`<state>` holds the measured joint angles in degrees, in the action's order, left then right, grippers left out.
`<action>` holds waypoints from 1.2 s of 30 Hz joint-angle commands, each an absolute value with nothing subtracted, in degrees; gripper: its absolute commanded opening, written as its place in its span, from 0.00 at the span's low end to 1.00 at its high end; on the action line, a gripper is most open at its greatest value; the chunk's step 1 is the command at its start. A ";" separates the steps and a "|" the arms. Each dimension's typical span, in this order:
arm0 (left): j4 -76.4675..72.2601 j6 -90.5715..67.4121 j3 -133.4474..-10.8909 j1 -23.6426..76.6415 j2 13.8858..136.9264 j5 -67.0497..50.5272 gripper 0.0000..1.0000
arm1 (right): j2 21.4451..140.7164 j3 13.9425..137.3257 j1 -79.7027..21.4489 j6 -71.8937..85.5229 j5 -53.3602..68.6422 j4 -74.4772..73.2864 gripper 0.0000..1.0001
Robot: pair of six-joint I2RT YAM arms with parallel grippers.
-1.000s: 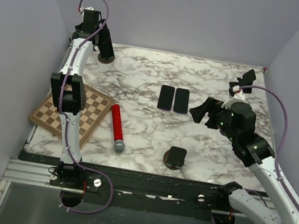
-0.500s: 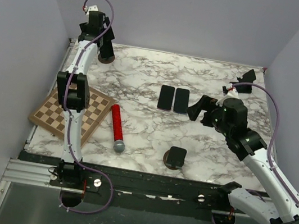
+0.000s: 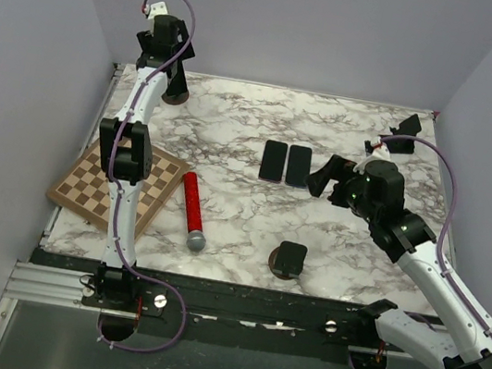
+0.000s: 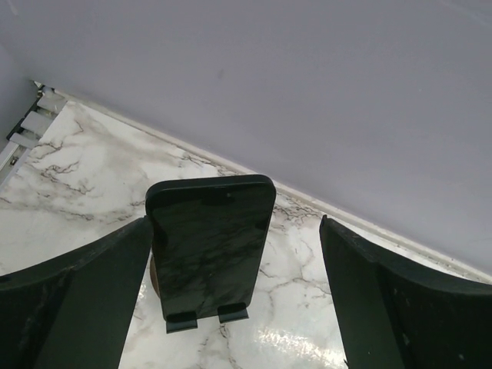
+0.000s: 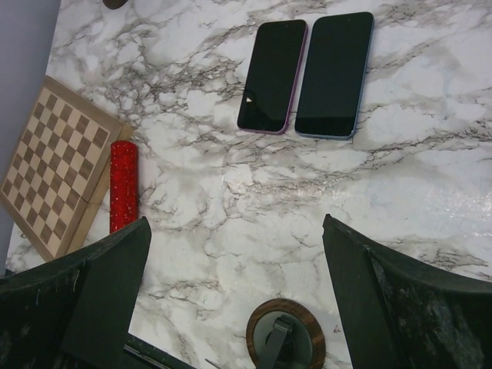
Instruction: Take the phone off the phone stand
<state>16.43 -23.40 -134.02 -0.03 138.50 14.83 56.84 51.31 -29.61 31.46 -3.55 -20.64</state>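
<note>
Nearest the arm bases, an empty black stand on a round wooden foot sits on the white marble-patterned desk. To its left lies a red glittery microphone with a grey head, just beside the right edge of a wooden folding chessboard at the desk's left side.

Farther in, right of centre, the right pincer hangs above the desk, released. Its dark fingers are spread wide with nothing between them. Just to its left, a purple-rimmed flat phone and a blue-rimmed flat phone lie side by side, screens dark.

In the far left corner, close to the back wall, the glossy black phone stands in portrait on the black phone stand. It leans back, its lower edge caught in two small lips. It has rounded corners, and its dark face mirrors the marble veins.

The left pincer faces the glossy black phone, released, with one finger on either side. The finger on the left of the wrist view meets the phone's edge in the picture, though I cannot tell whether they touch. The other finger stands well apart.
</note>
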 commanded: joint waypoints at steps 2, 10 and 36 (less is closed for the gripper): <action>16.23 -27.65 -136.83 -0.18 140.60 15.66 0.97 | 57.13 50.72 -29.53 31.74 -2.74 -18.90 1.00; 17.10 -28.74 -134.96 -0.18 139.40 17.82 0.97 | 58.58 50.89 -29.52 31.73 -2.17 -17.85 1.00; 5.37 -25.72 -111.95 -4.67 124.83 -2.49 0.99 | 60.77 51.87 -29.52 32.86 1.12 -16.37 1.00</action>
<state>15.29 -28.86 -118.91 -2.17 133.64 8.49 60.40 51.31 -29.61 32.14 -1.58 -17.85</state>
